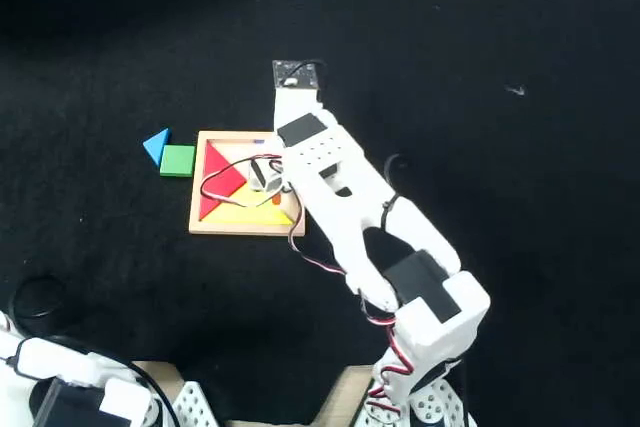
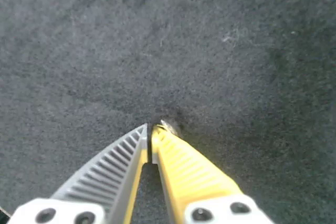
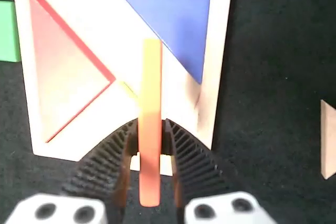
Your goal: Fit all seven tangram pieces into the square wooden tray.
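The square wooden tray [image 1: 197, 219] lies left of centre on the black cloth. In it are a red triangle [image 1: 220, 179], a yellow triangle [image 1: 250, 215] and a dark blue triangle [image 3: 176, 24]. My right gripper [image 3: 150, 127] hangs over the tray's right half [image 1: 266, 181], shut on a thin orange-yellow piece [image 3: 150, 103] held on edge. The arm covers much of the tray from above. A light blue triangle [image 1: 157, 144] and a green square [image 1: 177, 160] lie touching, just left of the tray. My left gripper [image 2: 151, 129] is shut on nothing, over bare cloth.
The left arm's base [image 1: 60, 387] sits at the near left corner, by a round black object [image 1: 35, 297]. A pale tan piece [image 3: 328, 140] shows on the cloth beside the tray. Black cloth stretches wide to the right and back.
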Controlling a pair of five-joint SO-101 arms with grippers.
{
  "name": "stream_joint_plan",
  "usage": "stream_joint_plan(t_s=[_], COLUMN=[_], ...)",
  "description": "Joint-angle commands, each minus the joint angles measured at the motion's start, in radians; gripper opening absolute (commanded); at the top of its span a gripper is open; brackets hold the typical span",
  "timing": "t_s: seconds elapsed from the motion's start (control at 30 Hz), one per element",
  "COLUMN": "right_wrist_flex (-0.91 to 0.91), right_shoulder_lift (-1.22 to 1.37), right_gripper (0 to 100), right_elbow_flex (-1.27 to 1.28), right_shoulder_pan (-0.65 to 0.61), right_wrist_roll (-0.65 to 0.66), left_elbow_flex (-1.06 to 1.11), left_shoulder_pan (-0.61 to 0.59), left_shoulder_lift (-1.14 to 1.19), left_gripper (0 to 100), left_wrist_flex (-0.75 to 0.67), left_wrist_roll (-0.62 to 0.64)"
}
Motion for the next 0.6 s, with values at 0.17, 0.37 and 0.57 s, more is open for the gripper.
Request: stream_joint_plan(t_s=[0.17, 0.37, 0.57], right_wrist_flex=[-0.021, -0.018, -0.023], right_shoulder_lift=[-0.005, -0.005, -0.004], right_gripper=[1.1, 1.1, 1.1], right_elbow_flex=[-0.058, -0.058, -0.058], right_shoulder_pan=[-0.025, -0.026, -0.026], right_wrist_roll=[-0.014, -0.015, -0.017], left_elbow_flex=[0.001, 0.001, 0.001], left_shoulder_pan=[0.015, 0.015, 0.015], left_shoulder_lift=[-0.006, -0.006, -0.006], left_gripper=[3, 3, 3], left_wrist_flex=[-0.017, -0.017, -0.017], left_wrist_roll=[0.011, 0.011, 0.011])
